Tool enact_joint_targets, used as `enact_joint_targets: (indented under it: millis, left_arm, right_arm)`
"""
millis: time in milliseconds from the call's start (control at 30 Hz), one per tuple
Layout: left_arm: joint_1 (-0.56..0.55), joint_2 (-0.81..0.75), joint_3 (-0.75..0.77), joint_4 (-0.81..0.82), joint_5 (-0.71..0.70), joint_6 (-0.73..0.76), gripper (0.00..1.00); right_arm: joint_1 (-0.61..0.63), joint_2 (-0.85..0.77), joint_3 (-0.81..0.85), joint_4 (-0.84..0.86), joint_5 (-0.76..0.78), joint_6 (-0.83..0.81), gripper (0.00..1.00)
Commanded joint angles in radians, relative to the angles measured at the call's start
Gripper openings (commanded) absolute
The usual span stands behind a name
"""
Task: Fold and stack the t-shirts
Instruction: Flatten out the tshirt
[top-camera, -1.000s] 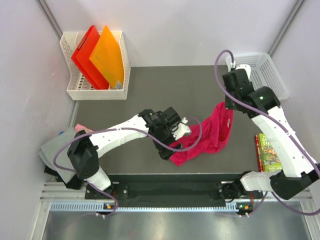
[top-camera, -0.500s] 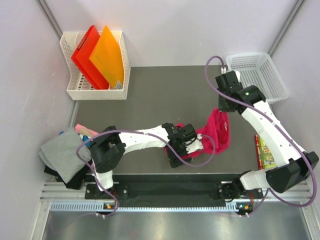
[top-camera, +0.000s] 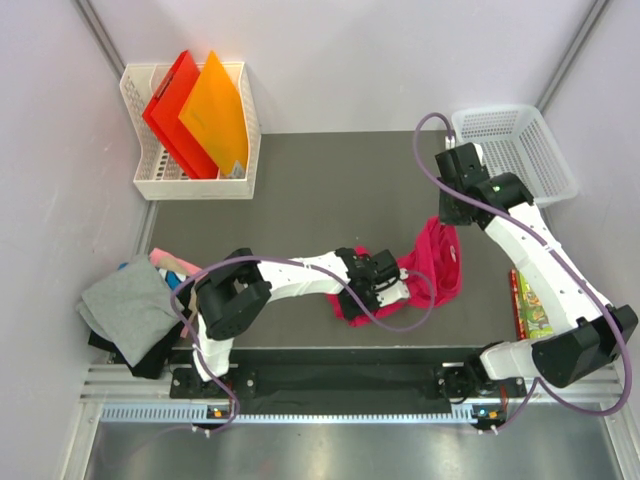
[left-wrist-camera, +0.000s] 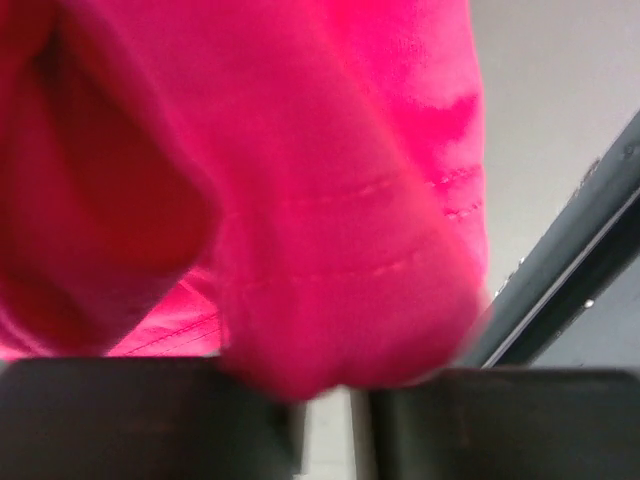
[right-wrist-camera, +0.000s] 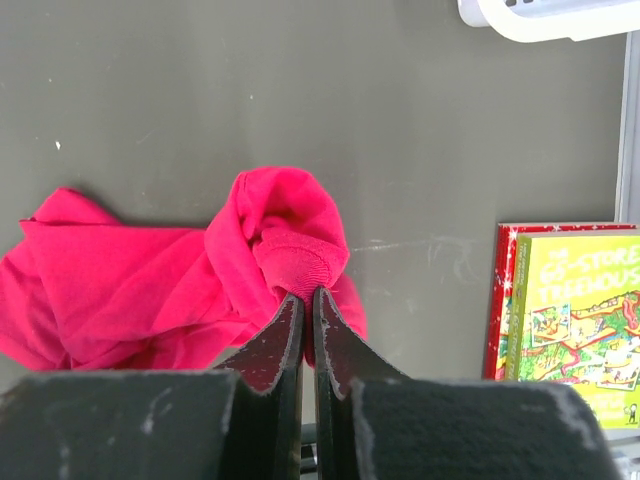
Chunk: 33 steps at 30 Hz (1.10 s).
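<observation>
The left tool (top-camera: 382, 283), its arm stretched in from beside the pile of folded t-shirts (top-camera: 125, 305) at the desk's left edge, sits low over the near end of the magenta t-shirt (top-camera: 442, 262). In its wrist view the left tool (left-wrist-camera: 328, 405) has its fingers drawn narrow, and a bunch of pink cloth swells down into the slim gap between them; it appears to be pinching that fold. Which part of the garment it has cannot be told.

The shirt lies crumpled on the dark desk (top-camera: 300, 200), right of centre and towards the near edge, strung as a rumpled band between the two arms.

At its far end the right tool (top-camera: 452, 215) is clamped on a small tuck of the magenta t-shirt (right-wrist-camera: 150, 290). The wrist view shows the right tool (right-wrist-camera: 307, 296) with its fingers all but touching and a knot of cloth caught at the tips. It is held above the desk, and the rest of the shirt trails down to the left. A green-covered book (right-wrist-camera: 570, 310) lies just beyond, at the desk's right edge.

The step in hand looks like the opening one for this shirt: taking hold at two points, with no fold yet made. The next move likely calls for drawing the tools apart to spread the cloth flat, and regripping at a hem or shoulder if the bunches only twist.
</observation>
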Motion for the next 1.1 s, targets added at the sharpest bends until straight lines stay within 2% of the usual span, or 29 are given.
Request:
enact_joint_targets:
  millis: [0,167,267,300,367,400,500,600,867,1067]
  left_arm:
    - [0.002,0.014,0.020,0.026,-0.015,-0.003,0.00]
    - [0.053,-0.061,0.047,-0.052,-0.092,0.017,0.00]
    - [0.158,-0.160,0.107,-0.161,-0.121,0.055,0.00]
    - [0.241,-0.190,0.154,-0.195,-0.127,0.068,0.00]
    - [0.335,-0.270,0.219,-0.250,-0.152,0.120,0.00]
    - [0.429,-0.296,0.288,-0.307,-0.184,0.141,0.00]
    - [0.586,-0.387,0.382,-0.374,-0.253,0.238,0.00]
    - [0.659,-0.485,0.371,-0.392,-0.324,0.306,0.00]
    - [0.713,-0.712,0.327,-0.488,-0.450,0.333,0.00]
    - [0.713,-0.773,0.445,-0.643,-0.511,0.338,0.00]
  right_arm:
    - [-0.018,-0.037,0.005,0.033,-0.017,-0.012,0.00]
    - [-0.026,-0.036,0.022,0.036,-0.020,-0.021,0.00]
    - [-0.033,-0.036,0.050,0.033,-0.020,-0.029,0.00]
    - [-0.036,-0.034,0.057,0.031,-0.022,-0.035,0.00]
    - [-0.047,-0.033,0.086,0.022,-0.026,-0.042,0.00]
    - [-0.052,-0.036,0.097,0.017,-0.031,-0.045,0.00]
    - [-0.067,-0.046,0.137,-0.002,-0.056,-0.052,0.00]
    - [-0.072,-0.071,0.165,-0.028,-0.083,-0.049,0.00]
    - [-0.070,-0.170,0.249,-0.160,-0.226,-0.006,0.00]
    - [-0.070,-0.258,0.347,-0.341,-0.327,0.014,0.00]
